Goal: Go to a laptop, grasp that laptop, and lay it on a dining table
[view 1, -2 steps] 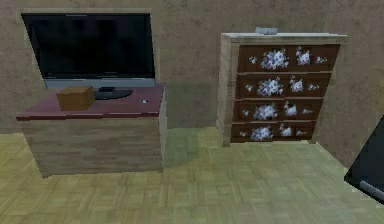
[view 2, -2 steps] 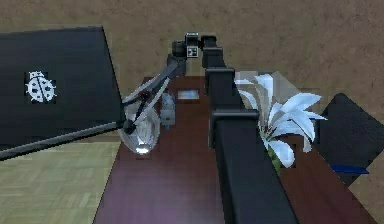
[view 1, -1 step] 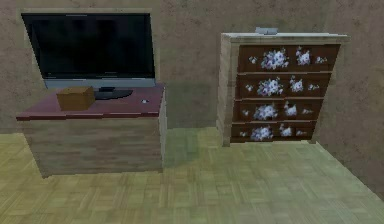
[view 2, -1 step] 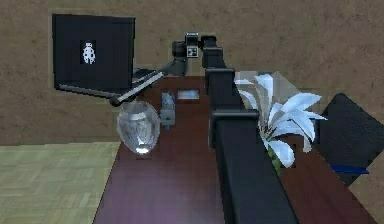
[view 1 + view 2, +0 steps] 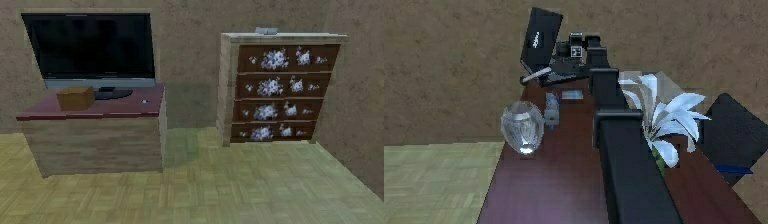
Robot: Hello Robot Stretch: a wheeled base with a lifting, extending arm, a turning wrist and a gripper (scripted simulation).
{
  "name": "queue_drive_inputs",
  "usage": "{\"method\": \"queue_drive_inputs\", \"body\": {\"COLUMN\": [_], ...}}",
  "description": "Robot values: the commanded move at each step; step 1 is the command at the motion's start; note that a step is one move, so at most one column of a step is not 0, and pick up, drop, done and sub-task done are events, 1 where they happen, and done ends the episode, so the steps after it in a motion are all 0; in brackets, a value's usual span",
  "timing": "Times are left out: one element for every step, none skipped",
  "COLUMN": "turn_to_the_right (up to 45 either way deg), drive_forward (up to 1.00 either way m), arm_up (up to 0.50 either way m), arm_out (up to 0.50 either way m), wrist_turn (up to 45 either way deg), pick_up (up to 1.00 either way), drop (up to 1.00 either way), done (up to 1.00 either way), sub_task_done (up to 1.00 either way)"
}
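A dark laptop with its lid raised shows at the far end of the reddish-brown dining table in the arm side view. The dark arm bar runs up over the tabletop, and the gripper sits right at the laptop's lower edge. The laptop's base lies close to the table's far edge, and I cannot tell whether it rests there or hangs free. So I cannot tell whether the gripper holds anything.
On the table are a round glass vase, a small grey object and white flowers. A dark chair stands at its right. The forward view holds a TV on a stand with a brown box, and a dresser.
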Motion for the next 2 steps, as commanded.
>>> {"method": "queue_drive_inputs", "body": {"turn_to_the_right": [0.0, 0.0], "drive_forward": [0.00, 0.00], "arm_up": [0.00, -0.02], "arm_out": [0.00, 0.00], "wrist_turn": [39.0, 0.0], "pick_up": [0.00, 0.00], "drop": [0.00, 0.00], "done": [0.00, 0.00], "sub_task_done": [0.00, 0.00]}}
